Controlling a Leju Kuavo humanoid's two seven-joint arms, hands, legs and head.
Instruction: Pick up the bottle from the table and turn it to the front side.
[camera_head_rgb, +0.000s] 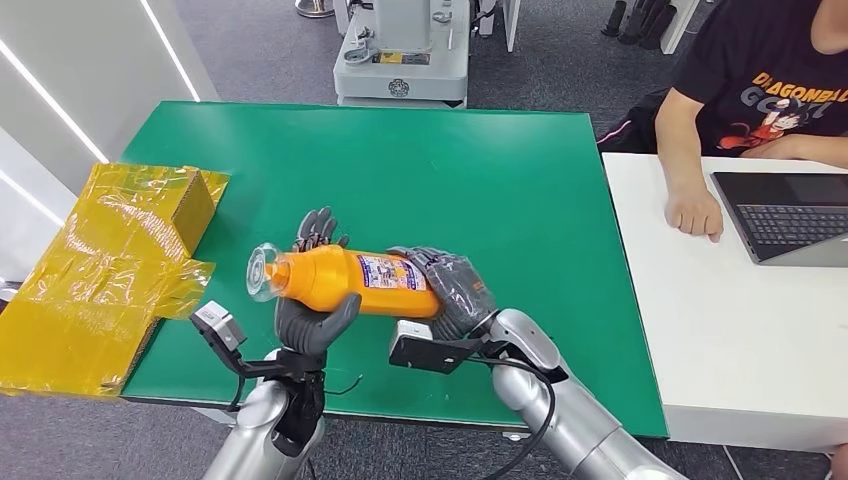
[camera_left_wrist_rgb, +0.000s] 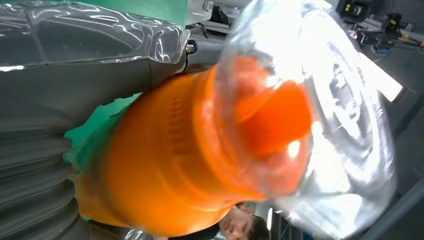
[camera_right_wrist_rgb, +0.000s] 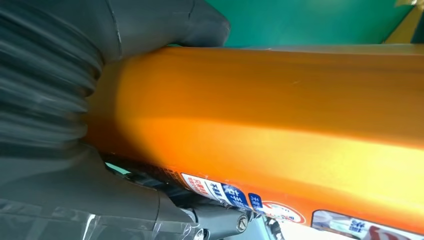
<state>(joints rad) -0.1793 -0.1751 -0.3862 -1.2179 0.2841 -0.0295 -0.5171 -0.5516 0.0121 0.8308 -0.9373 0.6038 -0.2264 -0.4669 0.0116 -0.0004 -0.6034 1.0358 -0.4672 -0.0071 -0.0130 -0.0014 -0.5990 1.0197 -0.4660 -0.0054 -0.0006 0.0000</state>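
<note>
Both hands hold the bottle (camera_head_rgb: 350, 283) above the worktop: left hand (camera_head_rgb: 312, 322) near the cap at nine o'clock, right hand (camera_head_rgb: 455, 290) apparently at its base, three o'clock.

Bottle (camera_head_rgb: 350, 283) base hidden inside right robot hand (camera_head_rgb: 455, 290).

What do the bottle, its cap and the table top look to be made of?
Bottle: likely glossy orange plastic, with soft highlights along its side and a printed label. Cap: clear, shiny plastic by the look of it, since the orange neck shows through it. Table top: a matte green mat or board, flat and even in colour with no glare; the exact material is unclear.
</note>
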